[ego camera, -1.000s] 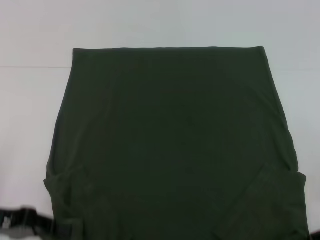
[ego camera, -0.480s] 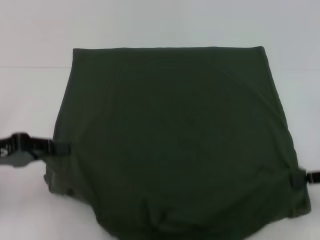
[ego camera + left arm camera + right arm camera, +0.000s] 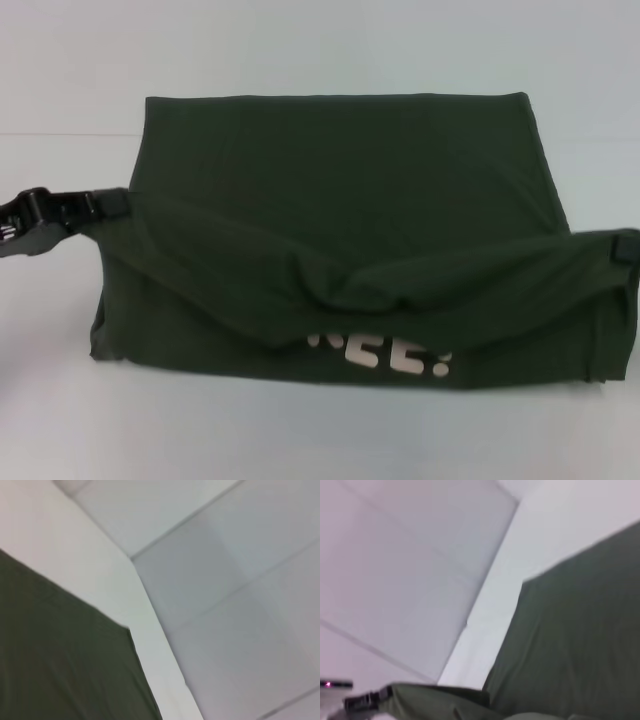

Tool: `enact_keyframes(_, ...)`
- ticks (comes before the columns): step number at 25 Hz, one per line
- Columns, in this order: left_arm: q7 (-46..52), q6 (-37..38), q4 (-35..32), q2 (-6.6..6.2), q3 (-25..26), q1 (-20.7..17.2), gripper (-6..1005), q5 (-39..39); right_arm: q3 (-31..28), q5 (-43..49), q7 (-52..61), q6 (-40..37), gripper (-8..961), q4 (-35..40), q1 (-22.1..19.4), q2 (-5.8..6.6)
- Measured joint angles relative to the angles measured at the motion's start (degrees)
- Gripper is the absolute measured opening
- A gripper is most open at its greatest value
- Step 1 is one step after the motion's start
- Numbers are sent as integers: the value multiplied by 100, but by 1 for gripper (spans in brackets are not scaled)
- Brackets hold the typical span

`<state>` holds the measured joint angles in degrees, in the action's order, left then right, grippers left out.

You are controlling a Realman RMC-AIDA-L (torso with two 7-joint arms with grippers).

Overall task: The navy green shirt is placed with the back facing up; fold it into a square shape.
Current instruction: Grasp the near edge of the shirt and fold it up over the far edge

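The navy green shirt (image 3: 340, 170) lies on the white table, its far half flat and plain. Its near part hangs lifted off the table as a sagging band across the front, and cream "FREE!" lettering (image 3: 385, 357) shows on the turned-up underside. At the band's left end my left gripper (image 3: 112, 203) is shut on the shirt. The right gripper (image 3: 626, 246) pinches the band's right end at the picture's edge. The left wrist view shows the shirt (image 3: 60, 655) beside bare table. In the right wrist view the shirt (image 3: 570, 630) spreads out, with the left gripper (image 3: 365, 699) far off.
The white table (image 3: 60, 400) surrounds the shirt, with bare surface to the left, front and back. A pale wall (image 3: 240, 580) meets the table's far edge (image 3: 150, 630) in the wrist views.
Both grippers have risen and moved away from me with the shirt's near edge, lifting it off the table. The underside with its lettering has come into sight.
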<state>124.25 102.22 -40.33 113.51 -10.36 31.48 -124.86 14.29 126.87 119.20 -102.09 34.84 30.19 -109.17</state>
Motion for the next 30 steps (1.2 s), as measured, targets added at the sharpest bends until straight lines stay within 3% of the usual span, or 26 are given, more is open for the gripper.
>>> enact_keyframes(5, -342, -571, 196, 111, -11, 16, 23, 108, -2, -303, -55, 597, 41, -5, -88, -171)
enact_keyframes(10, -847, -1201, 307, 310, -7, 26, 23, 386, 11, -595, -226, 1360, 41, -41, -90, -397)
enact_keyframes(20, -1399, -2241, 468, 519, -40, 177, 23, 775, 66, -700, -572, 2538, 42, -163, 219, -682)
enact_keyframes(30, -1861, -2874, 476, 577, -106, 507, 21, 870, 245, -710, -729, 2998, 42, -214, 436, -743)
